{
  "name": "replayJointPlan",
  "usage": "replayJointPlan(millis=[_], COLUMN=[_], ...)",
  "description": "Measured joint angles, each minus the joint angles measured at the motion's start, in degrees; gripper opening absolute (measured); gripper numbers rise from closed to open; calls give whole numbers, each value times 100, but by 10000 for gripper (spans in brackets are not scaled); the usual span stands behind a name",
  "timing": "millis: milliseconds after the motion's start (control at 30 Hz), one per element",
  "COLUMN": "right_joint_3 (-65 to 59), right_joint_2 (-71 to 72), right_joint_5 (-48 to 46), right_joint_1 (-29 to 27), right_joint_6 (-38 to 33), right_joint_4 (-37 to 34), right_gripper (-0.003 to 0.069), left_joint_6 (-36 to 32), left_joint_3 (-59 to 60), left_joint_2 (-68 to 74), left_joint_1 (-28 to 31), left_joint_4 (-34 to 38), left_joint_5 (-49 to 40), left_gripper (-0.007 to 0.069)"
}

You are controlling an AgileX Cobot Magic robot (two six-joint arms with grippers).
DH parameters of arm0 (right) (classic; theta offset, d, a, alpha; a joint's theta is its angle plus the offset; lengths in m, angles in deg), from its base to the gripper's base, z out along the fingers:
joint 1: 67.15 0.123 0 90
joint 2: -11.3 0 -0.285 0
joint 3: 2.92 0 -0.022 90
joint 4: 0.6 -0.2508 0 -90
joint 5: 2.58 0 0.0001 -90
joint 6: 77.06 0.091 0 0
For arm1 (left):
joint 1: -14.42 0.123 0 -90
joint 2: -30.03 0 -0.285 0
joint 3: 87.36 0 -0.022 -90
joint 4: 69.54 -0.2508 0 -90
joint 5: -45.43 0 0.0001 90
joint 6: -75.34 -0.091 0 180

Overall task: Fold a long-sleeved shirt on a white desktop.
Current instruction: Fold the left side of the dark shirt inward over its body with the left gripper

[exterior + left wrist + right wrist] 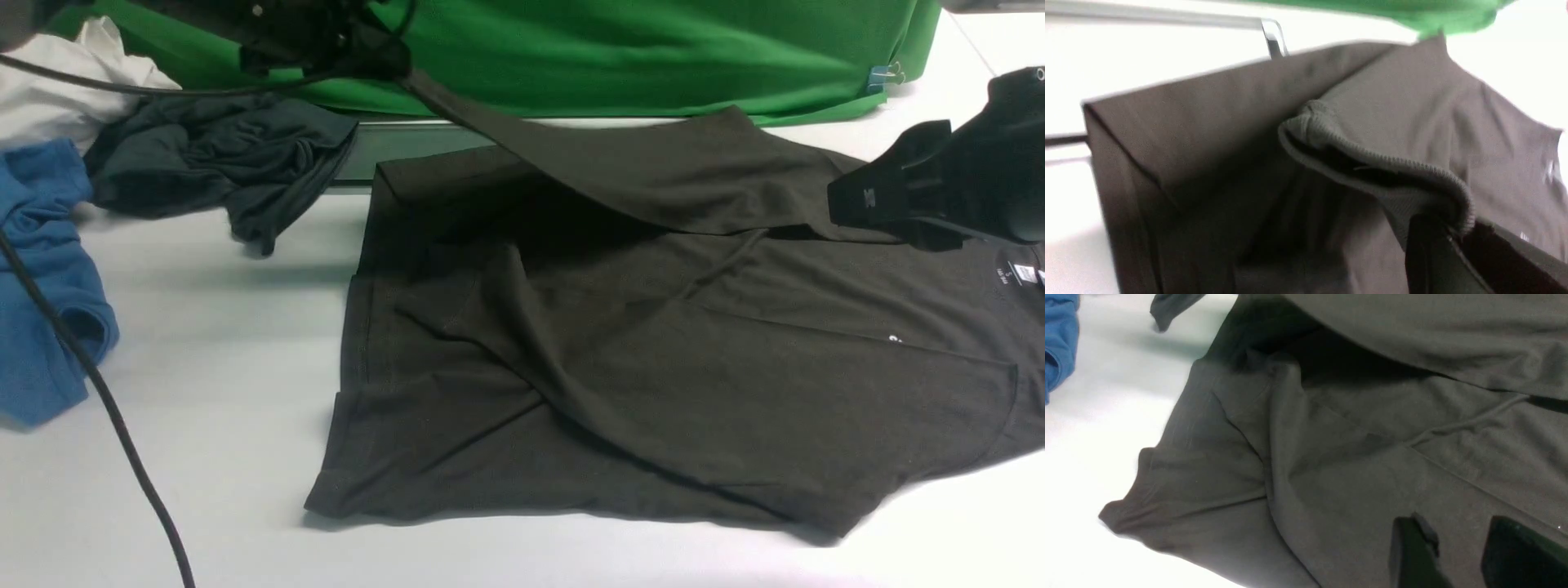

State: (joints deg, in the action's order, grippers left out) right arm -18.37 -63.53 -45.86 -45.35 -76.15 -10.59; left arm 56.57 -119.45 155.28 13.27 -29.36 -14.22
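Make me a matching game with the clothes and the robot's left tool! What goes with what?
Things:
1. dark shirt
2. blue shirt
3. green cloth
4. left tool

Places or states:
a. bunched at the left edge of the table
b. pinching a ribbed cuff
c. draped along the table's far side
d. spread out in the middle of the table

Pairs: 1-d, 2-a, 3-c, 4-b

Long-sleeved shirt (653,367): no text can be read.
A small white neck label (1025,273) and tiny white print marks (895,338) are seen on the dark fabric, but the letters are too small to be made out.
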Motion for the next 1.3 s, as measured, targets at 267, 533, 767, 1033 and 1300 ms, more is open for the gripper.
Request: replayJointPlan(millis=[267,533,767,1033,1300], right_joint_3=[0,0,0,0,0], right_joint_2=[0,0,0,0,0], right_joint_5=[-90,-109,-111,-123,-123], right_joint_1=[0,0,0,0,0], right_joint_6=[-5,-5,-5,-5,-5], right_joint_4=[171,236,248,248,248], right_gripper=[241,241,241,241,241], left_joint_6=[747,947,825,1125,1315], left_joint_3=[418,700,674,967,2044], left_joint_2=[-8,-108,-954,-1242,-573], left_joint_1=[-593,-612,-617,-627,-627], left_joint_4=[-1510,-1475,-1051,-1597,-1801], left_joint_5=[-194,54,447,416,1115], left_gripper=[61,61,61,61,102])
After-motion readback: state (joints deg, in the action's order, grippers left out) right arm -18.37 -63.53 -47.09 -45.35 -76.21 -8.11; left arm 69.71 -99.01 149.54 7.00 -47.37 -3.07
